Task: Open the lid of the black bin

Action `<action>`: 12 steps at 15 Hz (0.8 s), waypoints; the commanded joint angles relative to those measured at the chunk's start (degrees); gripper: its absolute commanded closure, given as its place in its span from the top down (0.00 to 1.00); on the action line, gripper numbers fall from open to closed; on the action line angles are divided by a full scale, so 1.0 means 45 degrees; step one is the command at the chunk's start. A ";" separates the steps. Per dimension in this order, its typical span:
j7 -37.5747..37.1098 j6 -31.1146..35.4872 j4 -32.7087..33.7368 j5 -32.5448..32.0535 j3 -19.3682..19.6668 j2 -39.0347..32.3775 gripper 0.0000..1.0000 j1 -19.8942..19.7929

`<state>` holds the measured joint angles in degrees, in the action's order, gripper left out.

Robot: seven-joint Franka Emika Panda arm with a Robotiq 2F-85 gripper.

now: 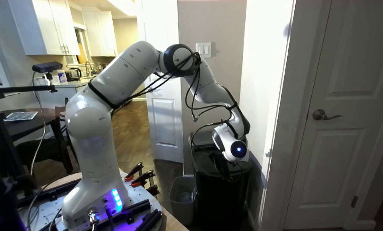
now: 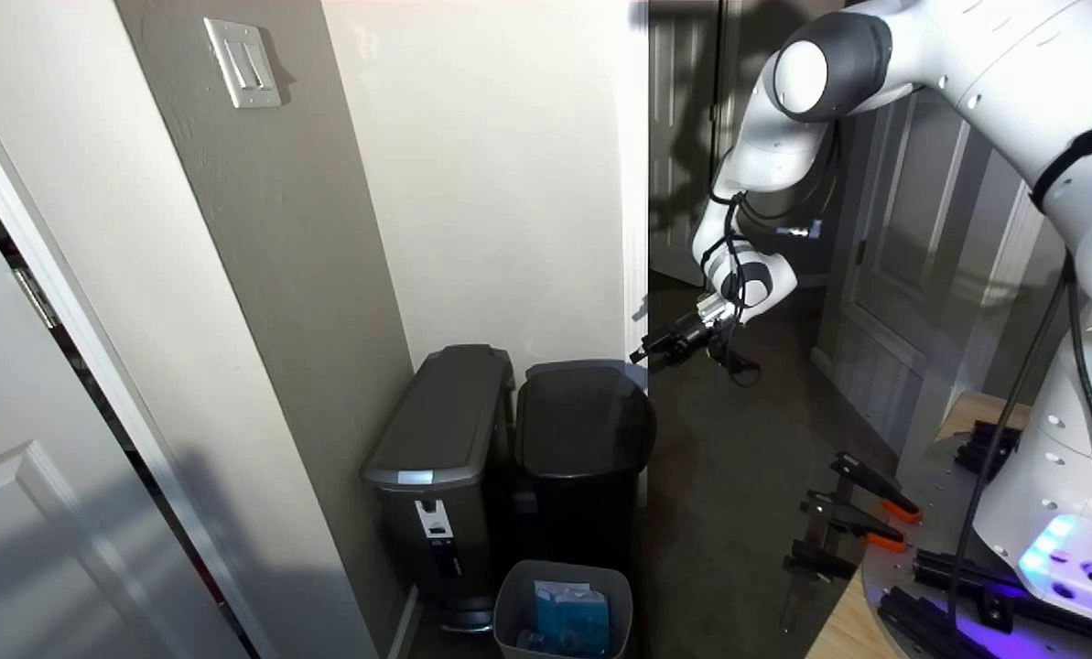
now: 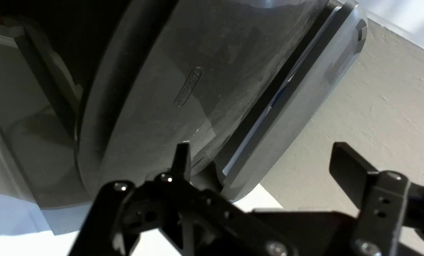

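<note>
The black bin (image 2: 575,522) stands against the white wall in an exterior view, with its dark lid (image 2: 584,421) lying flat and shut. The bin (image 1: 221,199) and its lid (image 1: 204,158) also show in an exterior view, partly hidden by the wrist. My gripper (image 2: 642,355) is over the near part of the lid in that view; whether it touches cannot be told. In the wrist view the gripper (image 3: 261,149) is open, its fingers wide apart with nothing between them. A dark panel (image 3: 212,53) with a raised oval mark fills the upper middle there; which bin it belongs to is unclear.
A grey-black pedal bin (image 2: 445,412) stands beside the black bin, against the beige wall (image 2: 280,183). A small grey wastebasket (image 2: 518,604) with blue packaging stands in front. The robot's table (image 1: 175,221) carries clamps (image 1: 143,176). A white door (image 1: 164,128) stands behind.
</note>
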<state>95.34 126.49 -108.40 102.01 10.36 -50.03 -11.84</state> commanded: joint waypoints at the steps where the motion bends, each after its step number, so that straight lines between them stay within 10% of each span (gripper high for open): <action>1: -0.0436 -0.0758 0.0515 -0.0293 0.0130 -0.0648 1.00 -0.0269; 12: -0.1174 -0.1332 0.2581 -0.0235 0.0189 -0.3007 1.00 -0.0693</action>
<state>92.85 122.04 -99.95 101.68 11.14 -60.93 -14.19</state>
